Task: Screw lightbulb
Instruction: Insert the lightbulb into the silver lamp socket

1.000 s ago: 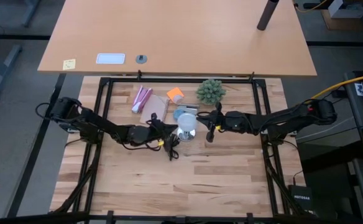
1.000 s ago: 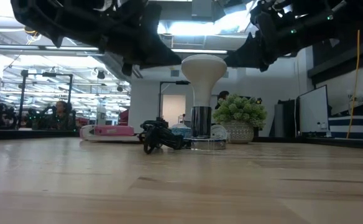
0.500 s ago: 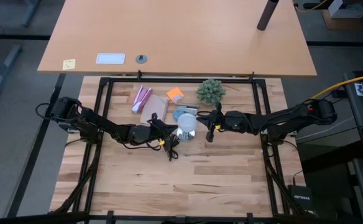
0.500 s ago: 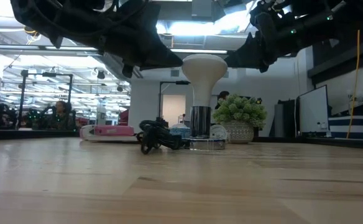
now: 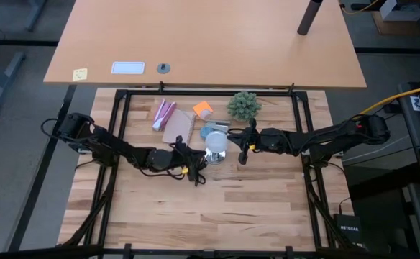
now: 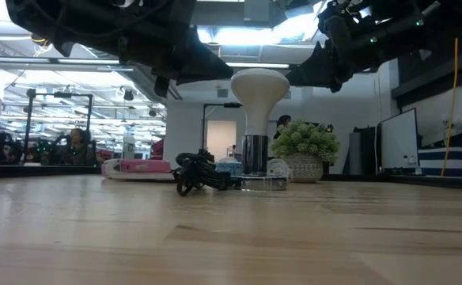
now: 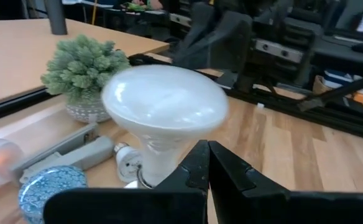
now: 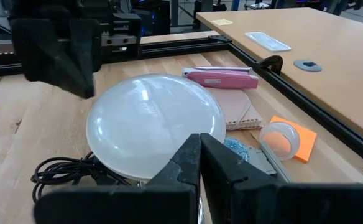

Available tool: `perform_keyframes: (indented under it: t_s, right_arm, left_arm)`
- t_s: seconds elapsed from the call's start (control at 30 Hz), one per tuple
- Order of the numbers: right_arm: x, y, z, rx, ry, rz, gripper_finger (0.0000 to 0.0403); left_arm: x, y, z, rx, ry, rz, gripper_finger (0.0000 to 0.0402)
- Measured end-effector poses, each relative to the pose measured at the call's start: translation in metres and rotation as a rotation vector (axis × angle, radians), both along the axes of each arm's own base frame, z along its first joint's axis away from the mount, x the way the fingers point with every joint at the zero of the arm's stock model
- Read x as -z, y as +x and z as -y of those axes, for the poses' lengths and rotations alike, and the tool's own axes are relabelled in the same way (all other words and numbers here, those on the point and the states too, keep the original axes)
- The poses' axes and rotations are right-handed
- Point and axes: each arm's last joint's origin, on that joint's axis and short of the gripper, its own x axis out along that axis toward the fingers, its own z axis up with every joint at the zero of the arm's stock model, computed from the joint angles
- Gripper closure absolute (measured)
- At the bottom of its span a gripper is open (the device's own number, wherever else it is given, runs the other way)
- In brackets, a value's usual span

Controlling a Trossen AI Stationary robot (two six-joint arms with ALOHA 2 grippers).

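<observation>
Only one brand name can be read in any view. The yellow note [image 5: 80, 73] and the white card [image 5: 128, 68] on the far bench, well beyond the left pincer [image 5: 193, 173], show no legible writing. A small black box [image 5: 349, 229] on the floor, on the near side of the right arm, carries pale lettering that reads NETGEAR.
</observation>
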Motion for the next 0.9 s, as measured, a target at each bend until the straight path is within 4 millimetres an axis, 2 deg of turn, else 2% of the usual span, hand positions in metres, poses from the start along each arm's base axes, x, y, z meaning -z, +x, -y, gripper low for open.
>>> perform_keyframes:
  t_s: [0.5,0.9]
  right_arm:
    - [0.000,0.000,0.000,0.000,0.000,0.002,0.0387]
    - [0.000,0.000,0.000,-0.001,0.001,0.002,0.0387]
  left_arm:
    - [-0.002,0.003,-0.007,0.064,0.015,0.006,0.0401]
    - [-0.002,0.006,-0.026,0.055,0.013,0.002,0.0402]
